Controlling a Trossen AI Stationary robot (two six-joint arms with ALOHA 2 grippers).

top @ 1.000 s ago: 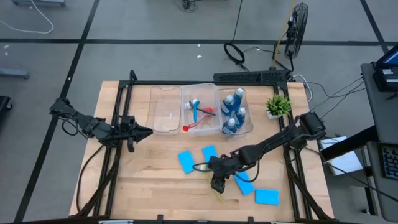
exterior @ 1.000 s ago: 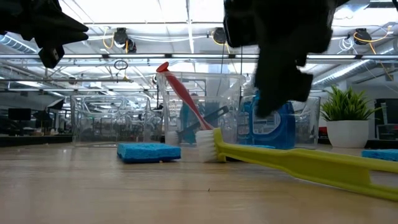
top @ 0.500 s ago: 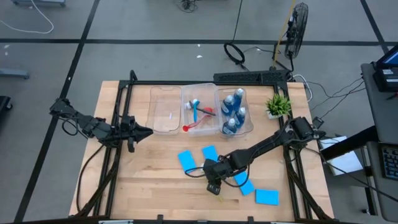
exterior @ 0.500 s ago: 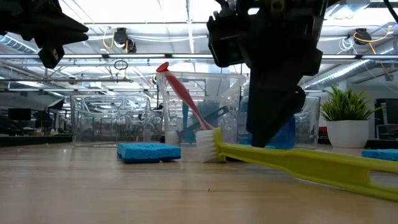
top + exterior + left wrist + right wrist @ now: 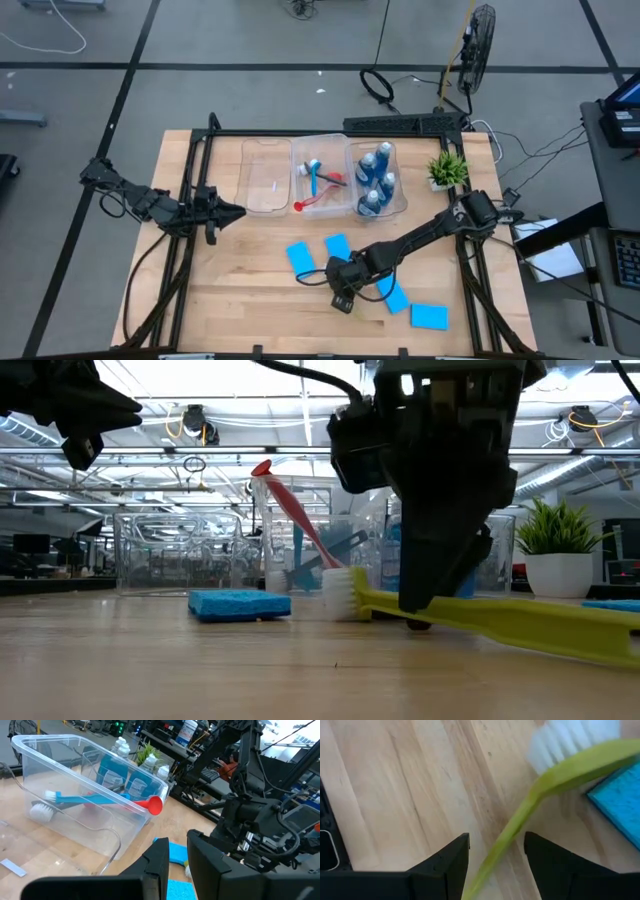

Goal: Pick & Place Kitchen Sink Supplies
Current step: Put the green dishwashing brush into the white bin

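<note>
Right gripper (image 5: 492,870) straddles the yellow-green brush (image 5: 555,790) with fingers parted, unclosed; blue sponges (image 5: 300,259) lie close around, clear bins (image 5: 325,175) beyond. Left gripper (image 5: 175,865) waits, narrowed.

In the high view, the right gripper (image 5: 342,296) hides most of the yellow-green brush (image 5: 500,622). In the low view, its handle is cut off at the edge; any finger contact is apparently hidden.

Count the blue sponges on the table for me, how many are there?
4 that I can see. One sponge lies left of the others, one sits just beside it, one lies partly under the right arm, and one is near the table's front right. More could hide under the arm.
</note>
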